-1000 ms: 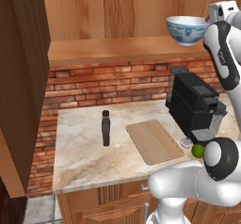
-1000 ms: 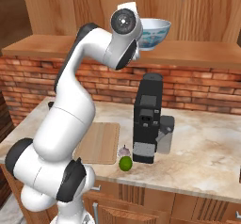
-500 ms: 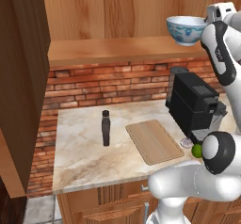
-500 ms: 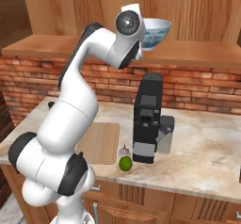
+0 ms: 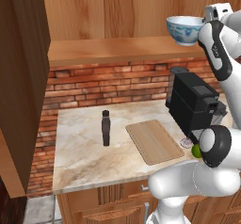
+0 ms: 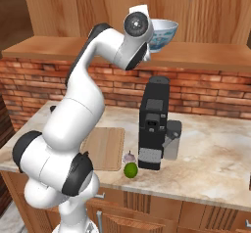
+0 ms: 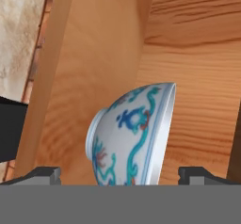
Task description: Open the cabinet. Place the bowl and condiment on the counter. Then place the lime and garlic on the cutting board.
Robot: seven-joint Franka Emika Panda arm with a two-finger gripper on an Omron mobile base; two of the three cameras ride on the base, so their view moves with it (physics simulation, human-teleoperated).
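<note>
Cabinet (image 5: pixel 117 16): open, its brown door (image 5: pixel 21 86) swung out at the left, the lower shelf exposed. Bowl (image 5: pixel 184 29): white with blue pattern, upright on that shelf partway along it, above the black coffee machine (image 5: pixel 193 105); over the last second it has not shifted. Gripper (image 7: pixel 120 173): jaws spread wide, one dark tip to each side of the bowl's flank, no contact visible; the arm has edged a little nearer in that second, so the approach seems nearly complete and a closing grasp is judged to be the next step. Condiment (image 5: pixel 106 128): dark bottle standing upright on the counter (image 5: pixel 80 157), left of the cutting board (image 5: pixel 154 141) and apart from it; that item looks already placed. Lime (image 6: pixel 130 170): on the counter just beside the board's right edge, in front of the coffee machine. Garlic (image 6: pixel 129 157): touching or nearly touching the lime, behind it. Neither is on the board yet.
</note>
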